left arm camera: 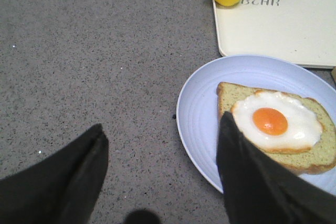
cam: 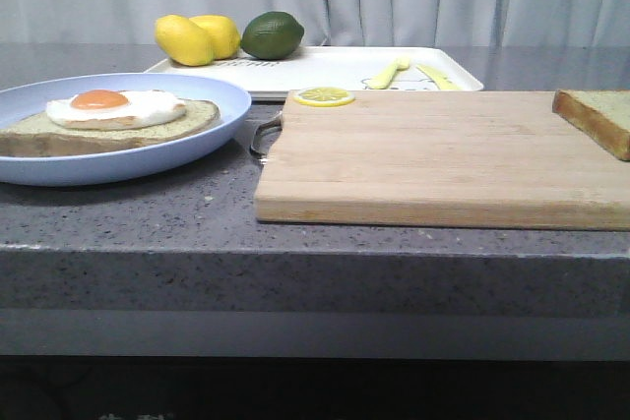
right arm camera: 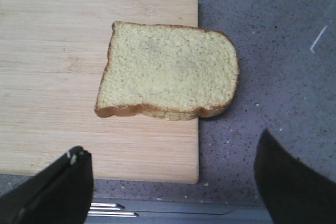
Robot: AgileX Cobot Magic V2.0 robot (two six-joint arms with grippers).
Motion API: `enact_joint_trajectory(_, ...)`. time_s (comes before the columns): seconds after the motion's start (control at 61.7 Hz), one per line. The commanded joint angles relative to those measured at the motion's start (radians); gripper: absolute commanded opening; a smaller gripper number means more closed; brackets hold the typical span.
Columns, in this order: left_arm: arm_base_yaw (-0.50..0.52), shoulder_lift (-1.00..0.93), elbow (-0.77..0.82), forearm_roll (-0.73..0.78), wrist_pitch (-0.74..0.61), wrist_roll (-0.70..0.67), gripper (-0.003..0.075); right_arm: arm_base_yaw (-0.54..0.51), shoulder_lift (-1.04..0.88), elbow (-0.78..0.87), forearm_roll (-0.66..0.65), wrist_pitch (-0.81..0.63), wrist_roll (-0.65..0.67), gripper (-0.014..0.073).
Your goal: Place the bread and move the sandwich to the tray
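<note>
The bread, a thick square slice with pale greenish crumb and brown crust, lies on the wooden cutting board's right edge, overhanging it slightly; it also shows at the front view's right edge. The egg-topped slice lies on a round light-blue plate, also in the left wrist view. The white tray stands behind. My left gripper is open above the counter beside the plate. My right gripper is open above the board's near corner, short of the bread. Neither gripper shows in the front view.
The wooden cutting board fills the middle and right of the counter, a lemon slice at its back left corner. Two lemons and a lime sit on the tray's left end. The counter's front edge is near.
</note>
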Motion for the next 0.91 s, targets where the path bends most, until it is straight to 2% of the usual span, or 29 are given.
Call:
enact_joint_trajectory(0.0, 0.000, 0.002, -0.034, 0.005, -0.094, 0.000, 0.0479, -0.005, 0.022, -0.047, 0.028, -0.048, -0.001, 0.0641)
enact_joint_trajectory(0.162, -0.029, 0.002, -0.034, -0.001, -0.103, 0.000, 0.0479, -0.005, 0.119, -0.161, 0.052, 0.087, -0.001, 0.0641)
enact_joint_trajectory(0.357, -0.142, 0.002, -0.034, -0.001, -0.103, 0.025, 0.0479, -0.005, 0.317, -0.331, 0.050, 0.313, -0.008, 0.0641)
enact_joint_trajectory(0.535, -0.241, 0.002, -0.034, 0.008, -0.103, 0.027, 0.0479, -0.028, 0.458, -0.443, 0.050, 0.412, -0.062, 0.0641)
enact_joint_trajectory(0.681, -0.293, 0.002, -0.034, 0.012, -0.103, 0.027, 0.0479, -0.188, 0.543, -0.506, 0.111, 0.456, -0.104, 0.0641)
enact_joint_trajectory(0.891, -0.308, 0.002, -0.034, 0.014, -0.101, 0.027, 0.0479, -0.522, 0.642, -0.506, 0.453, 0.468, -0.265, 0.0641)
